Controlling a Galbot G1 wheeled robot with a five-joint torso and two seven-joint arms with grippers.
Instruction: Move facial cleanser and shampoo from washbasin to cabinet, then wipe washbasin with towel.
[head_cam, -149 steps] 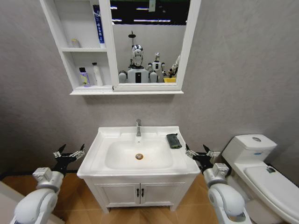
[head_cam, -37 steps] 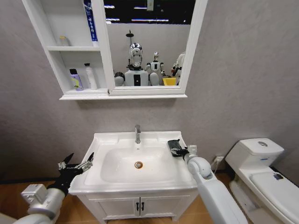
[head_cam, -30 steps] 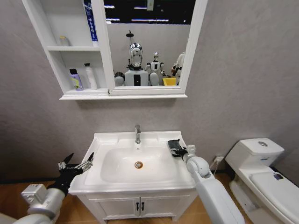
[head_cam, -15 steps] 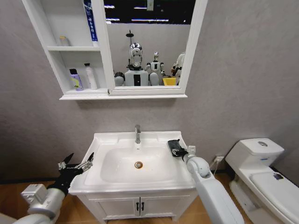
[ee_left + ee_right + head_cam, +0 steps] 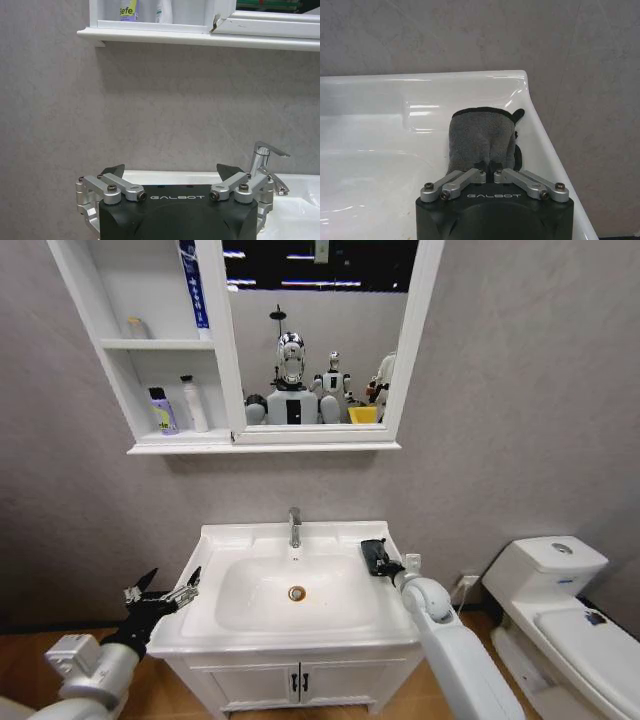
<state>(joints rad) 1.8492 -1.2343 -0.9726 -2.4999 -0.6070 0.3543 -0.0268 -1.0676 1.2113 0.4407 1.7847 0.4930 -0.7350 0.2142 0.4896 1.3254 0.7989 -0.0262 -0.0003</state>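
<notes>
Right pincer [image 5: 489, 172] grips towel [image 5: 481, 141] on washbasin [image 5: 380, 125] counter.

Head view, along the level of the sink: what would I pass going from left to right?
left gripper → washbasin → drain → towel with the right gripper closed on it → toilet.

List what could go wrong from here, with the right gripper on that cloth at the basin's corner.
1. The right gripper pinches only the near edge of the towel, so the cloth could slip free once wiping begins.
2. The towel lies on the washbasin ledge close to the outer right rim; a sideways drag might pull it over the edge.
3. The tap stands behind the bowl, so a wide sweep could knock the arm against it.
The left gripper hangs open beside the basin's left edge.
</notes>
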